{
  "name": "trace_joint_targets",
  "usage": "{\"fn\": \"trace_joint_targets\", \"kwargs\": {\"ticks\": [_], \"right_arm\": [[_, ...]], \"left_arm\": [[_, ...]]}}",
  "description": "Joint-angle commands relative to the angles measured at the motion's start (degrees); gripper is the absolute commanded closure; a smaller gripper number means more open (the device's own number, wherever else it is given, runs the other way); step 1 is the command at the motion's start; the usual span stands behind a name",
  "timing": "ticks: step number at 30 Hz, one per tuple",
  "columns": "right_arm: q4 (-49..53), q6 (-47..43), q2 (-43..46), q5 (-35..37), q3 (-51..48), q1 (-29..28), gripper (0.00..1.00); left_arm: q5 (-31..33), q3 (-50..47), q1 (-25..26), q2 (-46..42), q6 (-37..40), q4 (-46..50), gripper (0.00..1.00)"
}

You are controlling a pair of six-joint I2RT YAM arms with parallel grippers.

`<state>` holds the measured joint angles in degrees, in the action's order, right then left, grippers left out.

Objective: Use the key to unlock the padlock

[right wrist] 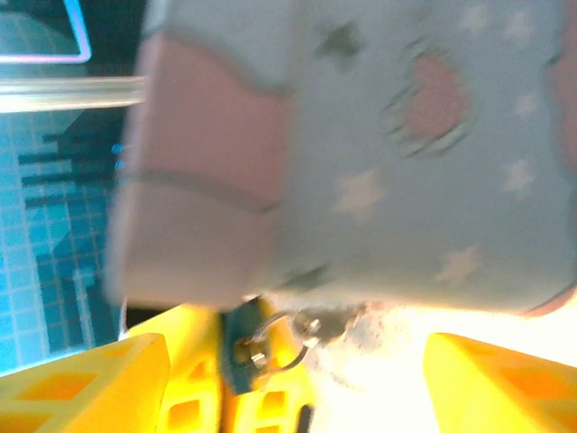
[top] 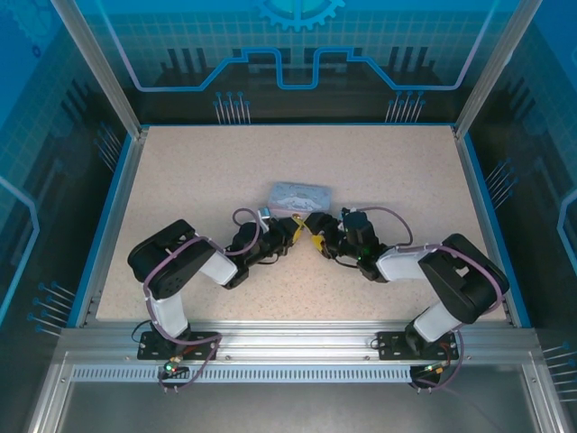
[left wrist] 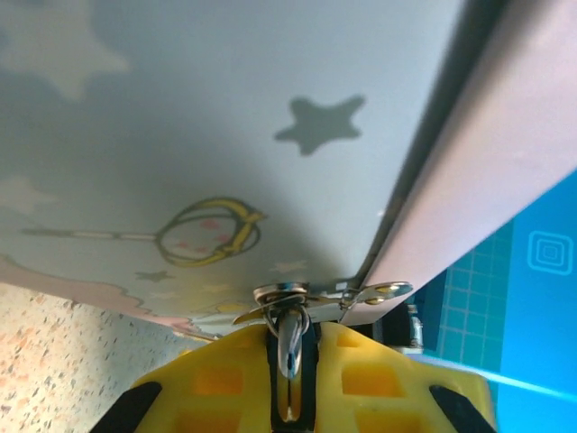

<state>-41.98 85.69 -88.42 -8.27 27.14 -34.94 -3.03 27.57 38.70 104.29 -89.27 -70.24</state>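
Seen from above, the left claw [top: 295,234] is reaching in from the lower left toward the centre of the speckled surface [top: 388,171], meeting the near edge of the tin [top: 300,194]. Its wrist view is showing the yellow fingers [left wrist: 216,383] pinched narrow on the padlock [left wrist: 288,347], which is hanging from the tin's hasp [left wrist: 297,293] at bottom centre of the frame.

Just right of it in the overhead view, the right claw [top: 316,242] is pointing at the same spot, its arm stretching in from the lower right. In the right wrist view that claw [right wrist: 293,383] is standing wide, its two fingers sitting in the bottom corners and gripping nothing. Between them, under the tin, the dark teal padlock [right wrist: 239,347] is showing at bottom centre. A small ring [right wrist: 270,347] and the key [right wrist: 311,327], both blurred, are lying just to the padlock's right.
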Motion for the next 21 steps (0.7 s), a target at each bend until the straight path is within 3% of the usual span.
{"fn": "trace_joint_targets", "kwargs": {"ticks": [1,12,21], "right_arm": [[0.1,-2.6,4.7,-1.6,-0.7,-0.9,0.23],[25.2,-16.0,22.3,-1.2,0.8,1.2,0.16],[48.9,-40.6,25.2,0.3,13.4,3.6,0.17]], "left_arm": [[-2.5,0.0,1.2,-0.9,-0.1,-2.6,1.00],[-2.9,1.1,1.0,0.6,-0.4,-3.0,1.00],[-3.1,0.2,0.7,0.0,-0.5,-3.0,1.00]]}}
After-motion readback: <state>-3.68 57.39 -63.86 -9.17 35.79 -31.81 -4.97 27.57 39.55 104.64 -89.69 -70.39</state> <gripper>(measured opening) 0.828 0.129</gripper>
